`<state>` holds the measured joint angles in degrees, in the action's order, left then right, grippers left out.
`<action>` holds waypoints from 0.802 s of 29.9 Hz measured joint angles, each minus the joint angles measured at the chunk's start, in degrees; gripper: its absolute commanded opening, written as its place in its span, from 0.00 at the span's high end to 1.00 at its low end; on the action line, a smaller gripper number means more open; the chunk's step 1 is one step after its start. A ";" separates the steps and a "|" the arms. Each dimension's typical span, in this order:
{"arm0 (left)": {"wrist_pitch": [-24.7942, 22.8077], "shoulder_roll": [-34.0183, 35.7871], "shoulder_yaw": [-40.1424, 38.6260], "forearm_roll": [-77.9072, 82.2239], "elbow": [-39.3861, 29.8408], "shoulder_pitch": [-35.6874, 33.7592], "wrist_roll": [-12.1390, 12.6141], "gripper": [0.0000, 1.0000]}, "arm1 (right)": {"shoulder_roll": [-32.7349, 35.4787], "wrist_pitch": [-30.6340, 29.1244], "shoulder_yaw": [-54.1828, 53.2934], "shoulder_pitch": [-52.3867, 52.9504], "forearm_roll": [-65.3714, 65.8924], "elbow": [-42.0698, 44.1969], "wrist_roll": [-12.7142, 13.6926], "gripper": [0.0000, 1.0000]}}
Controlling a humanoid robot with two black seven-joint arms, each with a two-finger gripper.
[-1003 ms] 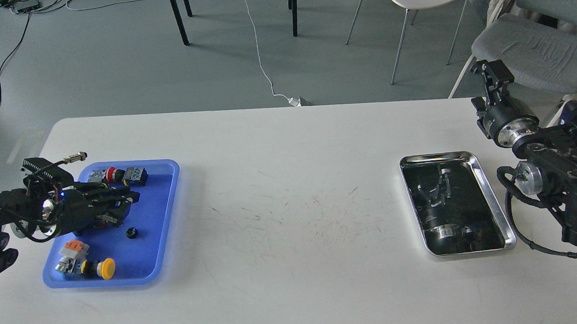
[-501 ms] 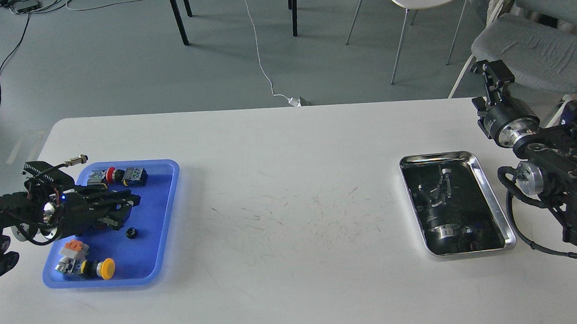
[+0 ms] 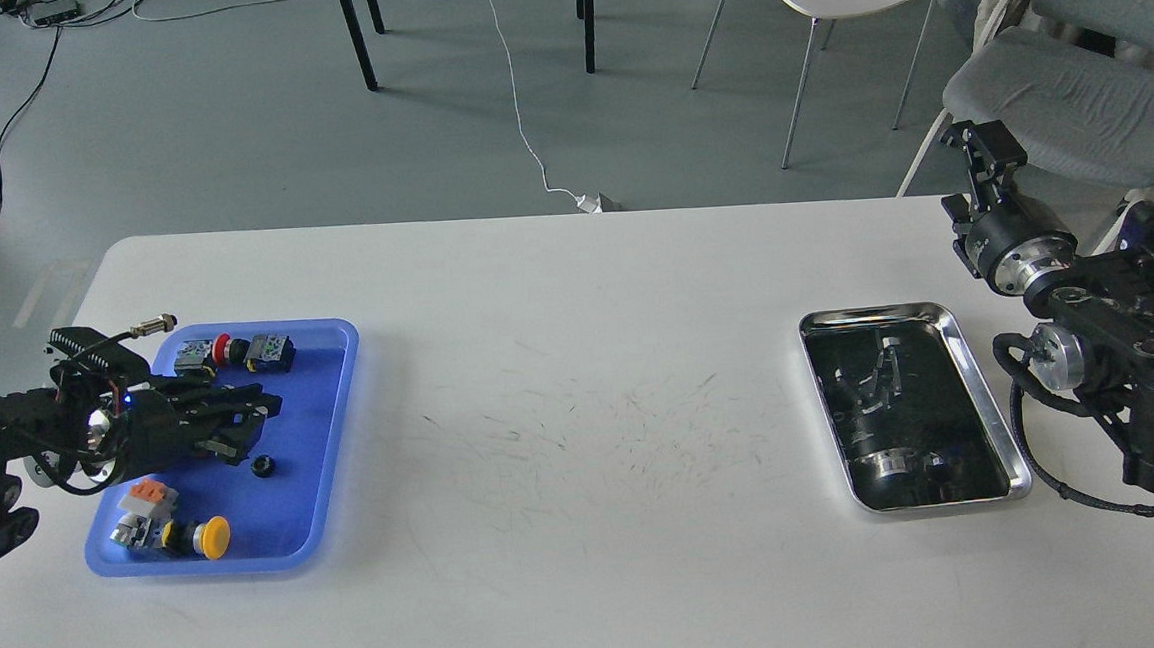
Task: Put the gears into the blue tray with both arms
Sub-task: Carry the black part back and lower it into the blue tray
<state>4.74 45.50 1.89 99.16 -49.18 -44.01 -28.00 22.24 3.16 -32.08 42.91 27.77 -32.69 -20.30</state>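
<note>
My left gripper [image 3: 252, 416], fingers apart and empty, hovers over the blue tray [image 3: 332, 419] above a gear [image 3: 263, 467]; my right gripper [image 3: 977, 144]: state unclear.

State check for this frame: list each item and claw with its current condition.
Gear: lying loose in the blue tray.
Yellow button: on its side in the tray.
Red button: at the tray's far end.
Steel tray: holds only reflections.
Left claw: over the tray, grip unclear.
Right claw: raised, grip unclear.
</note>
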 measured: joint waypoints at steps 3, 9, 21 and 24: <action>0.01 0.03 0.00 0.00 0.01 0.24 0.00 0.61 | 0.00 0.00 0.00 -0.13 0.00 0.00 0.00 0.05; 0.01 0.05 -0.06 -0.16 0.02 0.39 0.00 0.60 | -0.12 0.00 0.00 -0.19 0.00 0.00 0.00 0.05; 0.04 -0.10 -0.24 -0.39 0.05 0.41 0.00 0.52 | -0.26 0.00 0.00 -0.19 0.00 0.00 0.00 0.05; 0.04 -0.08 -0.54 -1.39 0.08 0.41 0.00 0.47 | -0.23 0.00 0.00 -0.19 0.00 0.00 0.00 0.05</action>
<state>4.78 45.42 1.36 97.77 -49.10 -43.59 -28.00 22.01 3.16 -32.08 42.71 27.77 -32.70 -20.30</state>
